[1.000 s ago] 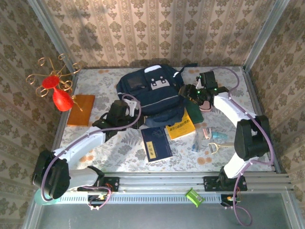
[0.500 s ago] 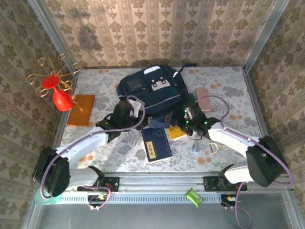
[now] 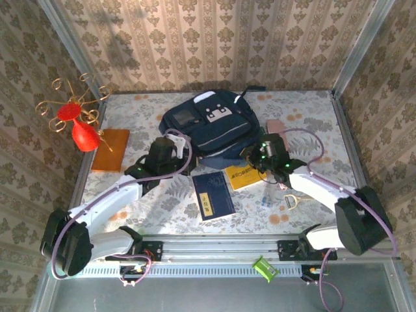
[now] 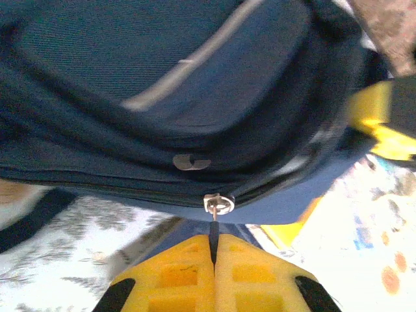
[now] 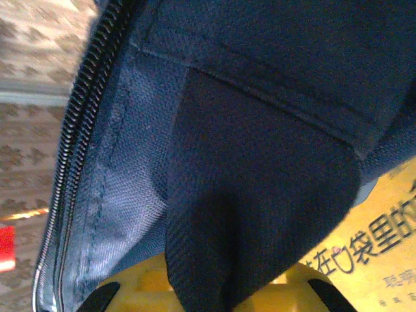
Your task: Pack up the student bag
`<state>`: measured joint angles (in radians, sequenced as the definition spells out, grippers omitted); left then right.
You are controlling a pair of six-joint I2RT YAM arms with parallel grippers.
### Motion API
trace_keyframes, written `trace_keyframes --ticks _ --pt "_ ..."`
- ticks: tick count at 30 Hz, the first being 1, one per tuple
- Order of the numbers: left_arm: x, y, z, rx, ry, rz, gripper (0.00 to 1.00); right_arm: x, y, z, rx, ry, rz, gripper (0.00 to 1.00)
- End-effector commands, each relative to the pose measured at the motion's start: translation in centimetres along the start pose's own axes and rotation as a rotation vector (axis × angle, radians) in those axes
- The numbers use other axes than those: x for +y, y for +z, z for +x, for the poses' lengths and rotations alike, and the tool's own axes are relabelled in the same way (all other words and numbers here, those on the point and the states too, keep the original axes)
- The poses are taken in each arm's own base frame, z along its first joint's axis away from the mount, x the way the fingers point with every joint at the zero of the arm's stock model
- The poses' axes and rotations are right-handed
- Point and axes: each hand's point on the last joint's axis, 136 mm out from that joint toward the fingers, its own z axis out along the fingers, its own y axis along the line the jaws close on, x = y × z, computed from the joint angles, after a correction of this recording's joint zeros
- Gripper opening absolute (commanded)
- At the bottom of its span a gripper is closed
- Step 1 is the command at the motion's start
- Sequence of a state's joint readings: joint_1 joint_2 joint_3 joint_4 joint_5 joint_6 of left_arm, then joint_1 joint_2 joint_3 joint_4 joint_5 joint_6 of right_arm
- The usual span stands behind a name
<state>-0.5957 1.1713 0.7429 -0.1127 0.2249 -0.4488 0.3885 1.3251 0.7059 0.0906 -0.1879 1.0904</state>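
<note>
– Bag (image 3: 211,127) lies upper middle on the table (image 3: 149,201); soft and floppy, I'd judge.
– Left wrist: left gripper (image 4: 214,247) pinched shut on the zip pull (image 4: 219,205).
– Right wrist: right gripper (image 5: 218,289) clamps the bag's limp fabric edge, a fair hold.

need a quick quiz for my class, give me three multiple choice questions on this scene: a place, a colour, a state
1. Where does the yellow book lie?
A) held up in the air
B) at the student bag's near edge, beside the dark blue book
C) on the floor
2. What colour is the vase?
A) green
B) white
C) red
3. What is the left gripper doing?
A) shut on the bag's zipper pull
B) open over the blue book
C) holding the vase
Answers: 1 B, the top view shows it there; 2 C, its body is red; 3 A, the left wrist view shows it clamping the pull.
</note>
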Motion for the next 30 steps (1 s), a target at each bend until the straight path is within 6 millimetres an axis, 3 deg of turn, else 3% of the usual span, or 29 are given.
trace_keyframes --ticks 1,4,7,10,13,14,15,17,21,23,24,27,30 --pt "6.5 -0.4 0.7 0.021 -0.107 -0.195 0.0 0.3 -1.8 -3.2 -0.089 -0.027 -0.04 0.06" --pt "7.6 -0.4 -0.8 -0.043 -0.173 -0.168 0.0 1.3 -1.7 -3.5 -0.058 -0.061 -0.061 0.05" --pt "6.6 0.0 -2.1 -0.067 -0.16 -0.116 0.0 1.5 -0.9 -3.6 -0.024 -0.085 -0.049 0.06" --pt "5.3 0.5 -2.4 -0.061 -0.137 -0.058 0.0 1.0 0.0 -3.7 -0.008 -0.095 -0.018 0.14" --pt "3.5 0.6 -2.4 -0.059 -0.108 -0.002 0.0 -0.5 1.0 -3.3 0.015 -0.075 0.029 0.36" --pt "3.3 0.4 -2.6 -0.067 -0.107 0.01 0.0 -1.0 1.1 -2.9 0.022 -0.055 0.037 0.49" --pt "1.6 0.7 -2.1 -0.054 -0.083 0.048 0.0 -1.4 1.1 -2.5 0.024 -0.034 0.036 0.58" --pt "0.4 0.6 -2.0 -0.055 -0.072 0.081 0.0 -1.7 1.2 -1.6 0.023 0.009 0.015 0.71" --pt "-1.3 0.6 -1.7 -0.05 -0.05 0.124 0.0 -2.1 1.8 1.0 0.033 0.02 0.028 0.81" --pt "-1.8 0.6 -1.8 -0.049 -0.04 0.138 0.0 -1.9 1.9 1.8 0.024 -0.011 0.049 0.81" --pt "-1.9 0.5 -1.8 -0.047 -0.036 0.143 0.0 -2.1 2.0 2.0 0.017 -0.012 0.057 0.76" --pt "-0.5 0.2 -1.6 -0.048 -0.028 0.063 0.0 -2.5 1.5 1.1 -0.033 0.009 0.046 0.44" --pt "3.4 -0.9 -1.0 -0.055 -0.041 -0.102 0.0 -2.9 -0.2 -0.9 -0.11 0.001 0.061 0.18"
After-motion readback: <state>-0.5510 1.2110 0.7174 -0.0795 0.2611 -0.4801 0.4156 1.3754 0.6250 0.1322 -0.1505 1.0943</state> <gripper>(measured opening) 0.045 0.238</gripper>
